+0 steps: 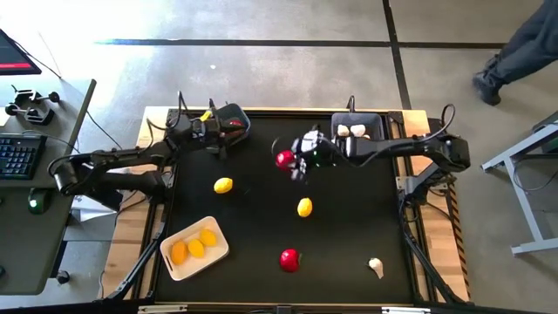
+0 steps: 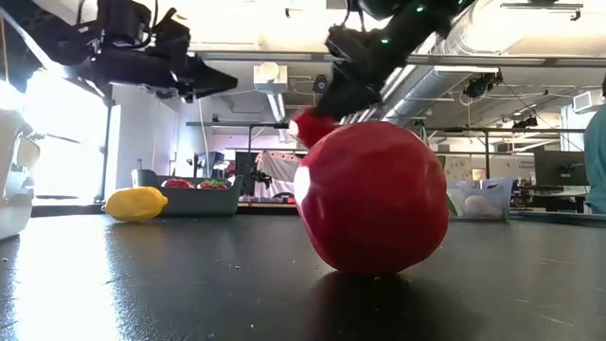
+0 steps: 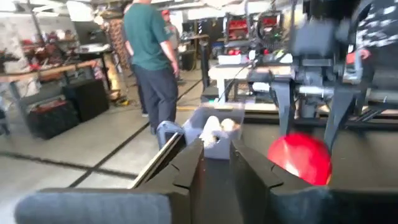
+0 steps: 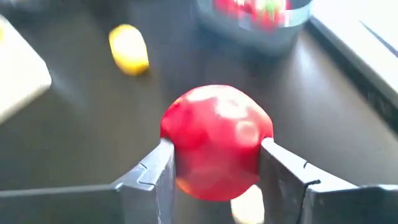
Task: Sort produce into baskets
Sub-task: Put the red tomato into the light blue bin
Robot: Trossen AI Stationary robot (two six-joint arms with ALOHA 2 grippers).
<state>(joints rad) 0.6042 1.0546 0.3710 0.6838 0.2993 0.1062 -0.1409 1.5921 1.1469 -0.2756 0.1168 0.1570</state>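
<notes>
My right gripper (image 1: pixel 296 162) is shut on a red round piece (image 1: pixel 284 159) above the middle of the table's far half. My left gripper (image 1: pixel 218 133) hovers by the bin of red pieces (image 1: pixel 232 120) at the far left, its fingers (image 3: pixel 249 171) almost together and empty. A bin holding whitish bulbs (image 1: pixel 356 129) stands at the far right. The cream tray (image 1: pixel 214 257) at the near left holds three yellow ovals. Loose on the table lie two yellow ovals (image 1: pixel 223 185) (image 1: pixel 304 207), a red piece (image 1: pixel 289 259) and two whitish bulbs (image 1: pixel 376 267). My right gripper pinches the red piece between its two fingers, one on each of its opposite round sides (image 4: pixel 180 149). The fingers come from the table's right side, slanting down. The piece (image 2: pixel 308 128) is lifted clear of the table.
The loose red piece (image 2: pixel 374 194) fills the low view's foreground. A person (image 3: pixel 149 56) stands in the room beyond the table's right side. Another person's leg (image 1: pixel 514 52) shows at the far right of the floor. A desk with a keyboard (image 1: pixel 17 157) stands left of the table.
</notes>
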